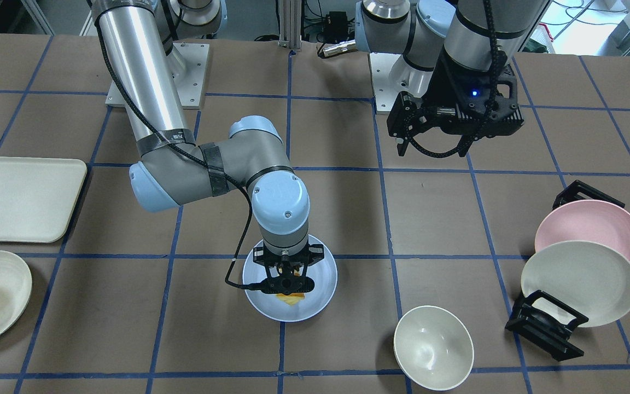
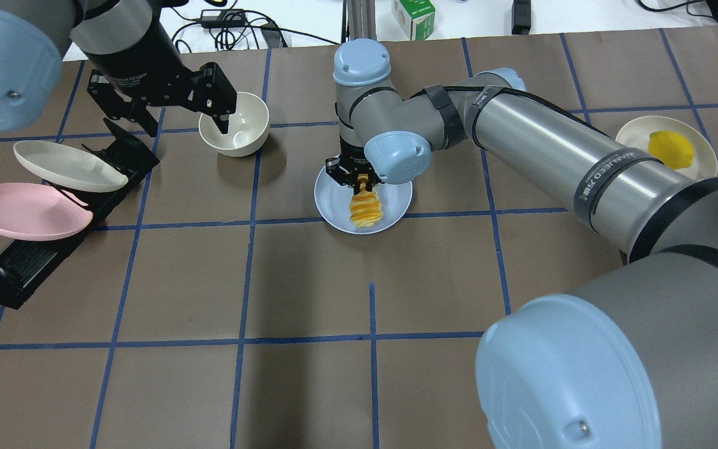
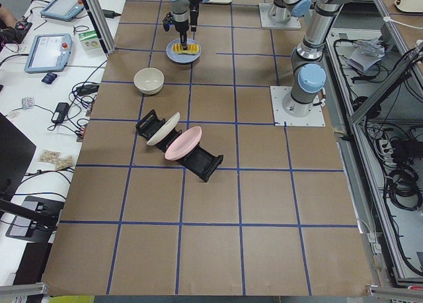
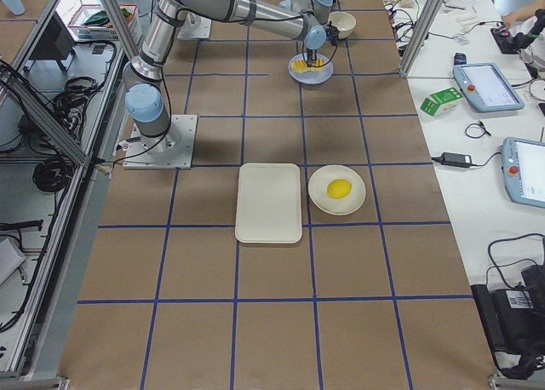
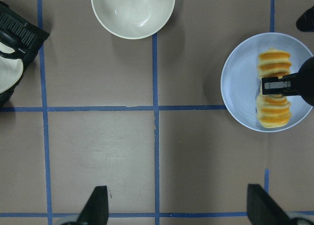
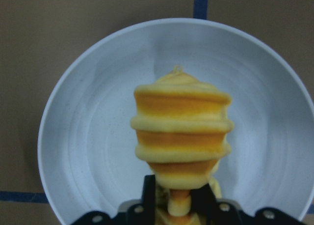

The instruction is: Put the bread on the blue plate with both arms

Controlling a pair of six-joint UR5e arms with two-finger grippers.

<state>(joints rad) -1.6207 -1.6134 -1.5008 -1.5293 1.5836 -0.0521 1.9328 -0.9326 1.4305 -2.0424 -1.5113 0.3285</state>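
A brown paper-covered table with a blue tape grid [image 2: 309,280] fills the scene. The long grey metal right arm with light-blue joint caps [image 2: 552,156] reaches across it, and its black two-finger right gripper [image 2: 362,182] points straight down.

Directly beneath that gripper sits the round, shallow, pale blue plate [image 5: 238,82]. The elongated yellow-orange ridged bread loaf [image 5: 274,114] is clamped across its middle between the gripper's fingers [image 5: 279,85]. Its two ends reach out to either side of the jaws, inside the plate's rim. We cannot tell whether the bread already rests on the plate or hangs just above it.

Well apart from the right gripper, the black two-finger left gripper [image 2: 178,115] hovers with its jaws spread wide and nothing between them. A round cream-white bowl [image 2: 235,123] lies below and beside it.

We judge the step in hand to be the release. To do it well, we would:
- lower until the loaf lies flat;
- part the jaws slowly so that neither finger drags the bread sideways;
- lift straight up, clear of the ridges;
- keep the left gripper away from the plate.
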